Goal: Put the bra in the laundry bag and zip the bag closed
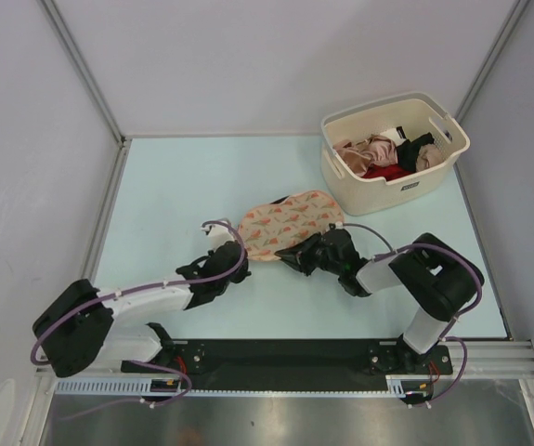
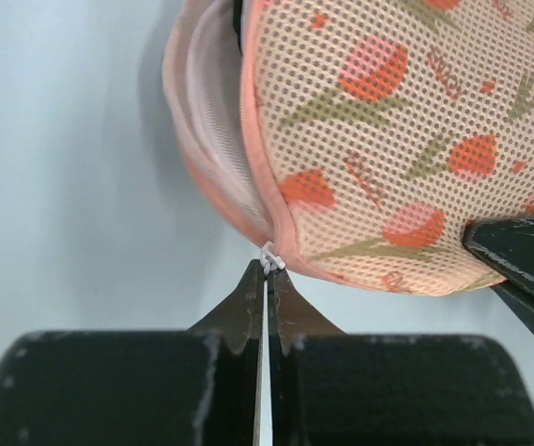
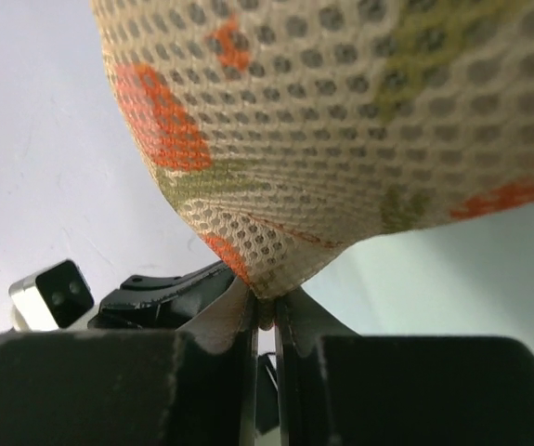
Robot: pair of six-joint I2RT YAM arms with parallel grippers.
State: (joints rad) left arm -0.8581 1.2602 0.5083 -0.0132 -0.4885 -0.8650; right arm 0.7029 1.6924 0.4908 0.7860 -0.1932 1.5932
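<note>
On the pale blue table (image 1: 174, 186) lies the peach tulip-print mesh laundry bag (image 1: 290, 221); left hand (image 2: 267, 274) pinches its white zip pull (image 2: 270, 256); right hand (image 3: 265, 302) clamps its lower edge.

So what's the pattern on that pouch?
The pouch is peach mesh with red flowers on green stems, clearest in the left wrist view.

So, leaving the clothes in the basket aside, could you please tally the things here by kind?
Grippers: 2 (left gripper, right gripper)
Laundry bag: 1
Basket: 1
Bra: 1
Total: 5
</note>
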